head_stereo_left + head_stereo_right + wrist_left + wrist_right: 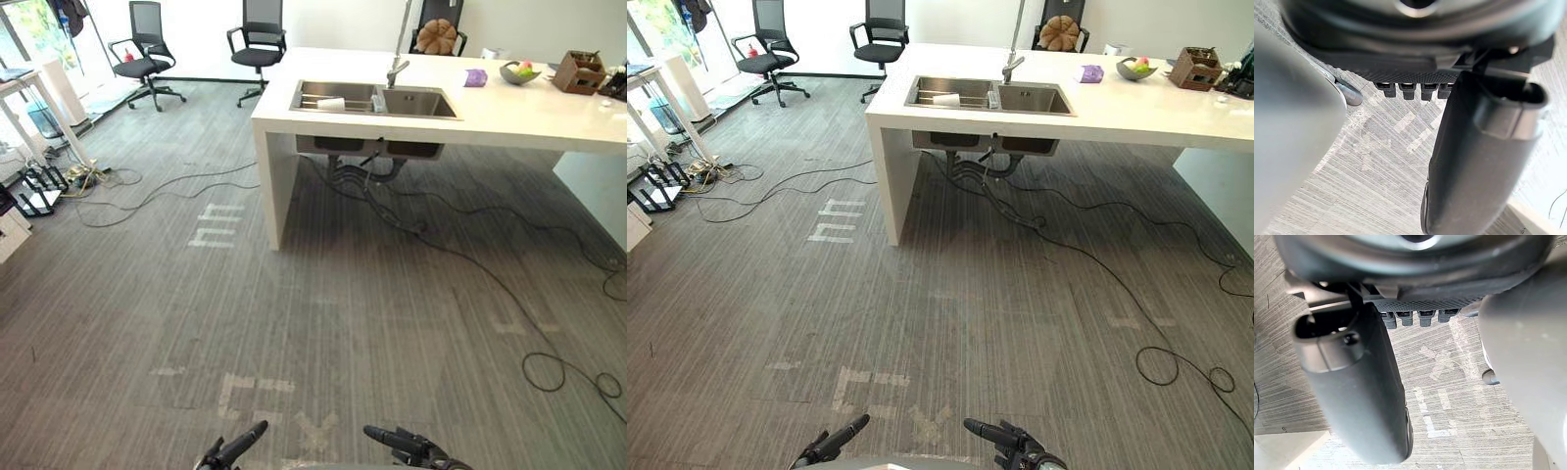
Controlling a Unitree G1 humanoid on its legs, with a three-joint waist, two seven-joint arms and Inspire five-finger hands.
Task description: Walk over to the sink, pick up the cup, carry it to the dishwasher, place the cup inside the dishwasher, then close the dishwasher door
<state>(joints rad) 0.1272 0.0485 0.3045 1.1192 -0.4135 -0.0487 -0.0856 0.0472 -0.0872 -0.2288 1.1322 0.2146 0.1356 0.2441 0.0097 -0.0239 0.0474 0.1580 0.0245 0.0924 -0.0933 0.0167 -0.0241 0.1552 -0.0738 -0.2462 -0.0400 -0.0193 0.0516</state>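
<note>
One white cup (331,103) lies on its side in the left basin of a steel sink (419,104) with two basins, set into a long white surface (509,119) in the upper right of the head views. A single faucet (397,69) stands behind the divide between the basins. Further right on the same surface are one small purple object (475,77), one dark bowl (509,76) holding fruit, and one wooden box (578,71). Any print on them is too small to make out.

Three chairs are in view. Two black office chairs (147,49) (260,39) stand at the top left and top centre, and a third chair (438,36) with a brown cushion stands behind the surface.

The grey striped floor (343,313) takes up the middle and lower frame. It bears pale tape marks, one group (217,225) left of the surface's leg and another (250,392) at the lower centre. They do not read as words.

The left hand (235,448) and the right hand (407,446) show at the bottom edge, well apart from the cup. Both have loose, outstretched fingers and grasp nothing.
</note>
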